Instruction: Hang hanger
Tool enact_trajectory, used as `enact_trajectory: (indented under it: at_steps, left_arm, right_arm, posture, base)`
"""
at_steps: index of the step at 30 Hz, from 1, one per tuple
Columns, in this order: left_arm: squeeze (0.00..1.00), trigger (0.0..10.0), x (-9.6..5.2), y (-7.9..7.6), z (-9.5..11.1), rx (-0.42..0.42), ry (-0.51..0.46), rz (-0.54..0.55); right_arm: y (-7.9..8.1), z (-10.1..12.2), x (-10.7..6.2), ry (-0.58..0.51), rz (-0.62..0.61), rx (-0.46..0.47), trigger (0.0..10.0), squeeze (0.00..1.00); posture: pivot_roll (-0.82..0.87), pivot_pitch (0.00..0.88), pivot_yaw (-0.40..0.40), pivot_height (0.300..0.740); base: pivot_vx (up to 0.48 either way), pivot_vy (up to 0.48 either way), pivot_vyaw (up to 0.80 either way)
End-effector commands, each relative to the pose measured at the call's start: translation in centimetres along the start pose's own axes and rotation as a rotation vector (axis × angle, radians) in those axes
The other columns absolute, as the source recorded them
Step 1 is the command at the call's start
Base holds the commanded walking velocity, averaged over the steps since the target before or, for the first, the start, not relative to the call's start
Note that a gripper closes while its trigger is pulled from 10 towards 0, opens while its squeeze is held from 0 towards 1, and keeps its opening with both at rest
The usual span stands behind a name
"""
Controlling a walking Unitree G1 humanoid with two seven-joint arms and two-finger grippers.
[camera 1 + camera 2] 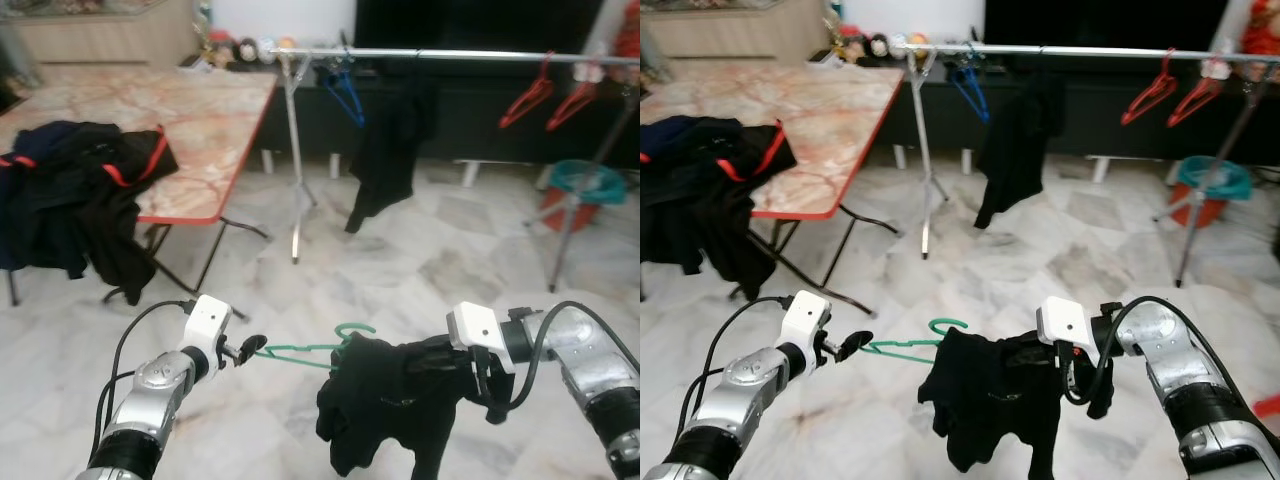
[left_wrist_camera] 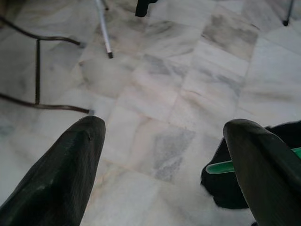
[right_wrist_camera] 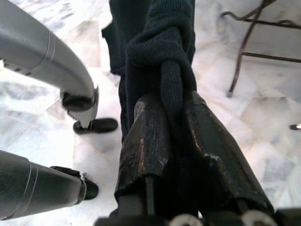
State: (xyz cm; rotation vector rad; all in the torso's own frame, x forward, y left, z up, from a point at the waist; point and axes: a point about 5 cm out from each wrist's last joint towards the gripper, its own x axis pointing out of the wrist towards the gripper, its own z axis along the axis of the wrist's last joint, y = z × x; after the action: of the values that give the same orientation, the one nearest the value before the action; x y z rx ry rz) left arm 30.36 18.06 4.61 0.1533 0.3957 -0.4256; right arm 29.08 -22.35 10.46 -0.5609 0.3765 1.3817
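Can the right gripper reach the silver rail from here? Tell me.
Probably not yet. The right gripper holds the black garment low, and the silver rail stands well ahead across bare marble floor, with nothing between.

Even, soft indoor daylight; pale glare on the marble floor (image 1: 420,270); wrist views blur up close.

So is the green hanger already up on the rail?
Not yet. The green hanger with the black garment is held low over the floor between the left gripper and right gripper; the rail stands ahead.
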Motion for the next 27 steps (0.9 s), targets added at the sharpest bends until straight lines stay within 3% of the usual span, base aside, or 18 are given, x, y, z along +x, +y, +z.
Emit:
enact_trajectory:
  at_steps: [1, 12, 27]
  left_arm:
    - [0.00, 10.0, -0.1, 0.5, -0.1, 0.013, 0.014, 0.024]
    - [0.00, 10.0, 0.0, 0.6, 0.1, 0.016, 0.012, 0.030]
    - [0.00, 10.0, -0.2, 0.3, 0.0, 0.008, 0.005, 0.020]
  right_arm:
    - [-0.7, 1.0, -0.3, -0.024, -0.027, -0.038, 10.0, 0.00]
    - [-0.8, 0.8, -0.2, -0.015, -0.037, -0.031, 10.0, 0.00]
    - [-1.7, 1.4, -0.1, -0.023, -0.113, -0.036, 10.0, 0.00]
  posture:
    - [-0.15, 0.000, 0.023, 0.740]
    - [-0.15, 0.000, 0.022, 0.740]
    - [-0.15, 0.000, 0.019, 0.740]
  base:
    - [0.000, 0.000, 0.78]
    - [0.000, 0.000, 0.75]
    - [0.000, 0.000, 0.00]
